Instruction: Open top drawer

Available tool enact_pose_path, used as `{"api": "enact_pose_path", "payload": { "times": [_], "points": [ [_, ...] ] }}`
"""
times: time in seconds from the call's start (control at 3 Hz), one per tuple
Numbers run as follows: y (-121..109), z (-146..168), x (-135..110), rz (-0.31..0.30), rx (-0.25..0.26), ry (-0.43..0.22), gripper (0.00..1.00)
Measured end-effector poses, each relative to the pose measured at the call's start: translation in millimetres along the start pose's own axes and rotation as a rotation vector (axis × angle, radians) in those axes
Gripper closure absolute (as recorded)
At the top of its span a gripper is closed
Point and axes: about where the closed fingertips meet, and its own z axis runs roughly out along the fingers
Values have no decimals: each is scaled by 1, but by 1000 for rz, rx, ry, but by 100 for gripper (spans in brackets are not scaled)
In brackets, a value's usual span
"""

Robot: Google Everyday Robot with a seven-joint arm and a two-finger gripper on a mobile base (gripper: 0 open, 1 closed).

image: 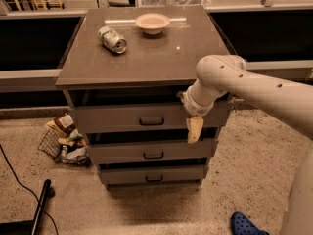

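Observation:
The top drawer (122, 119) is the widest of three grey-brown drawers in a cabinet under a brown tabletop (146, 58). Its small dark bar handle (151, 121) sits at the centre of the front. A dark gap shows between the drawer front and the tabletop. My gripper (194, 130) hangs pointing down from the cream arm (254, 87), which comes in from the right. It is in front of the right end of the top drawer, to the right of the handle and slightly lower, not on it.
A crushed can (112, 39) and a shallow bowl (152, 22) lie on the tabletop. A wire basket of trash (66, 141) stands on the floor at the left. A black pole and cable (39, 207) lie bottom left. A blue shoe (247, 225) is bottom right.

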Motion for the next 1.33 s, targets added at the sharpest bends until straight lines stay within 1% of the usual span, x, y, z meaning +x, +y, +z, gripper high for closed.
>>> {"api": "enact_pose_path", "payload": {
  "times": [0.67, 1.0, 1.33],
  "points": [
    [-7, 21, -6, -20, -45, -17, 0],
    [-9, 27, -8, -28, -58, -22, 19],
    [-7, 29, -9, -33, -67, -34, 42]
  ]
}}
